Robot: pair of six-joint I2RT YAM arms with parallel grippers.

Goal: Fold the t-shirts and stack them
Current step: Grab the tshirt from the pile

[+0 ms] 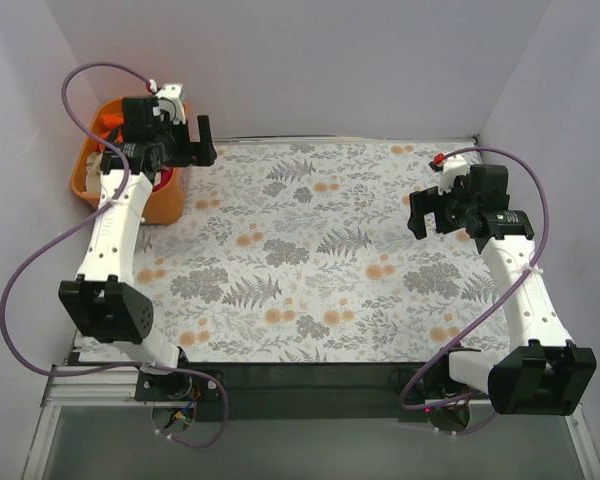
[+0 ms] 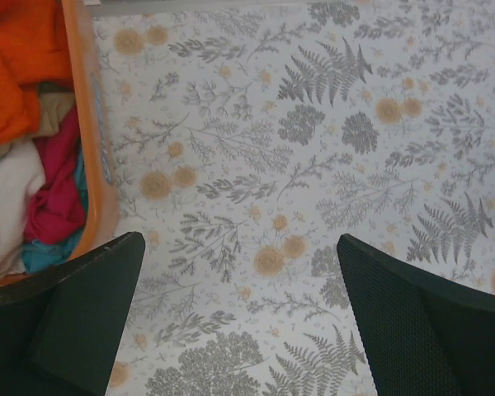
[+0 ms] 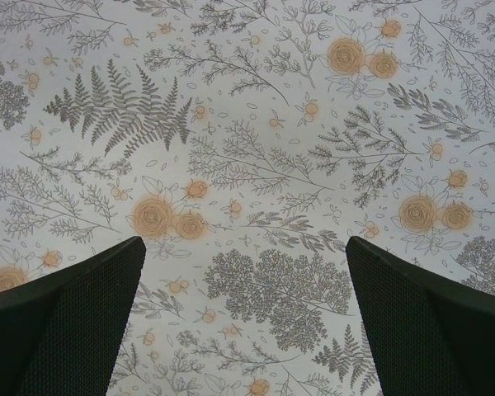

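From above, the left gripper [image 1: 202, 140] hangs at the far left corner of the flowered surface [image 1: 310, 250], just beside an orange tub [image 1: 168, 205]. The right gripper [image 1: 420, 215] hovers over the right side, well apart from the tub, and no shirt lies spread on the surface. The left wrist view shows the left gripper [image 2: 239, 247] with its jaws spread wide and nothing between them, above the bare surface just right of the tub [image 2: 89, 140]. Inside the tub the t-shirts [image 2: 12, 177] lie bunched together: an orange-red shirt [image 2: 16, 66] at the top of the view, a pink shirt [image 2: 58, 194] below it, and white and teal pieces alongside. They look light, limp and crumpled, so a pinch would likely lift only a fold and might drag a neighbour along. The raised hump of the orange-red shirt seems the best place to take hold, from above and clear of the stiff rim. The right wrist view shows the right gripper [image 3: 243, 247] also wide open and empty, over the flowered surface only.
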